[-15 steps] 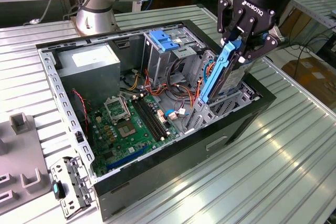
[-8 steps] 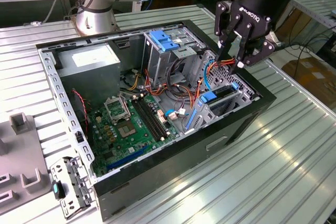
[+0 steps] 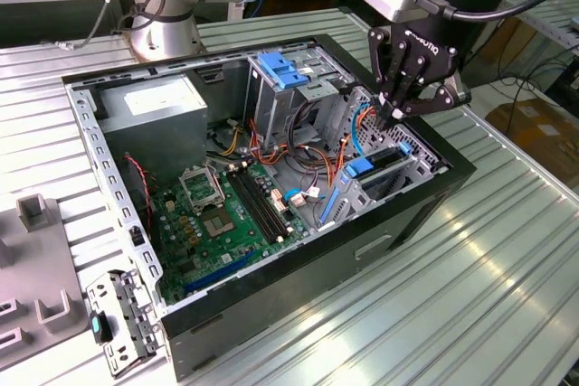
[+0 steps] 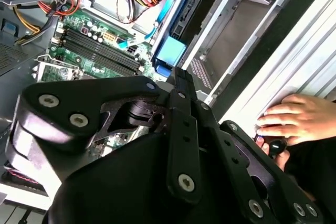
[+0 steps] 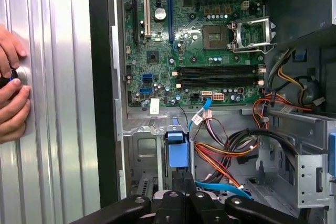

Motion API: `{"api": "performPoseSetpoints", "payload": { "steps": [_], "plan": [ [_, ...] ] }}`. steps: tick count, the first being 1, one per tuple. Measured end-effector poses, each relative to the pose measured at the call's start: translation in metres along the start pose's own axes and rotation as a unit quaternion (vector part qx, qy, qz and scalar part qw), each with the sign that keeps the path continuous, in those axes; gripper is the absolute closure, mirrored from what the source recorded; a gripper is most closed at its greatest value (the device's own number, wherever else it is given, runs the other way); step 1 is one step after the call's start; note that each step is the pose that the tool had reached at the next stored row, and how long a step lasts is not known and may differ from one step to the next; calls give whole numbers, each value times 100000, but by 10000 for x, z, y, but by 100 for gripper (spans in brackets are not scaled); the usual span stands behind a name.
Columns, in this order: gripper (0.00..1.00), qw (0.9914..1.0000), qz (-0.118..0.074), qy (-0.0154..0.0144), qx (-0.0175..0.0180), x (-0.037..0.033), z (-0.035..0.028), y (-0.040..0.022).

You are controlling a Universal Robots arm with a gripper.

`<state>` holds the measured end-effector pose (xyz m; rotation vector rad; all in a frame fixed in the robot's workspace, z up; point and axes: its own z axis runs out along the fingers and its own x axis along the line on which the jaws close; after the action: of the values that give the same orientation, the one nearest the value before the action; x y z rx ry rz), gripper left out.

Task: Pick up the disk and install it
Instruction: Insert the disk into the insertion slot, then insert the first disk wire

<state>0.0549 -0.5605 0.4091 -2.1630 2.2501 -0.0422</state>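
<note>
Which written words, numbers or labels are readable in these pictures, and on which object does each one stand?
On the gripper: a white maker's mark, a brand, not quoted.
On the motherboard: a white brand mark, not quoted; tiny codes, too small to read.
On the white sticker of the grey box: print too small to read.

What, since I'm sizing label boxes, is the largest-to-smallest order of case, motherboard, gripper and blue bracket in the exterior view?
1. case
2. motherboard
3. gripper, probably nearer the camera, so its rank is unsure
4. blue bracket
</note>
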Motion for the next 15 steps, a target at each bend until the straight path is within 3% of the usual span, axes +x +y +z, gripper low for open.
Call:
{"api": "performPoseSetpoints", "payload": {
  "steps": [8,15],
  "plan": [
    [89,100000,-103,-11,1,8,175,4],
    [89,100000,-103,-6,16,8,178,4]
  ]
}}
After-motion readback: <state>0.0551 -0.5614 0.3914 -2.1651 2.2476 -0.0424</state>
